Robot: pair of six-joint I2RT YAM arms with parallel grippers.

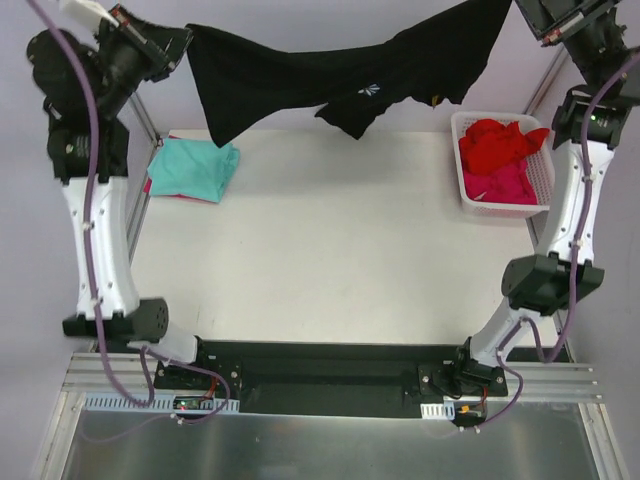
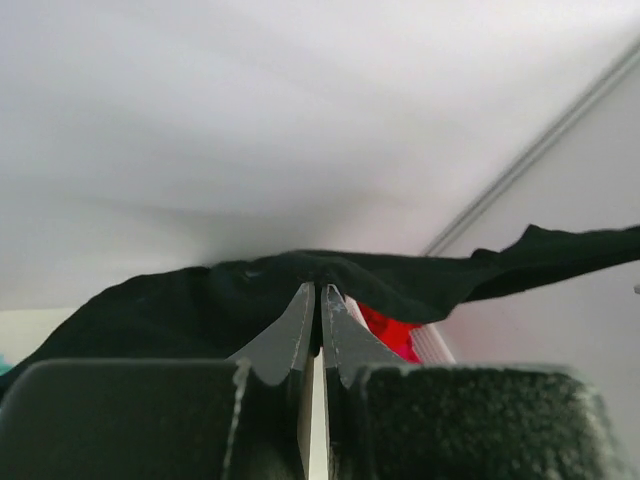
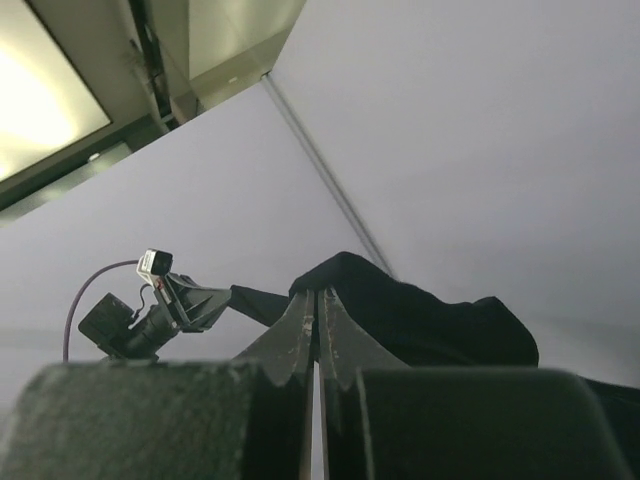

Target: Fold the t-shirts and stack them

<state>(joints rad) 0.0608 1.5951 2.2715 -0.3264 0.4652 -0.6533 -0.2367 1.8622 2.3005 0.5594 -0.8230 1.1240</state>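
Observation:
A large black t-shirt [image 1: 340,70] with a small flower print [image 1: 369,90] hangs stretched in the air above the table's far edge. My left gripper [image 1: 188,38] is shut on its left end and my right gripper [image 1: 518,10] on its right end. In the left wrist view the left gripper [image 2: 320,288] pinches the black cloth [image 2: 180,310]. The right wrist view shows the right gripper [image 3: 318,292] shut on a bunch of the same cloth [image 3: 430,320]. A folded teal t-shirt [image 1: 195,165] lies at the table's far left, with a pink edge under it. Red [image 1: 495,140] and pink [image 1: 500,185] t-shirts lie crumpled in the basket.
A white slotted basket [image 1: 545,175] stands at the far right of the white table [image 1: 330,240], close to the right arm [image 1: 575,200]. The left arm [image 1: 95,200] rises along the table's left edge. The other arm's wrist [image 3: 150,310] appears in the right wrist view.

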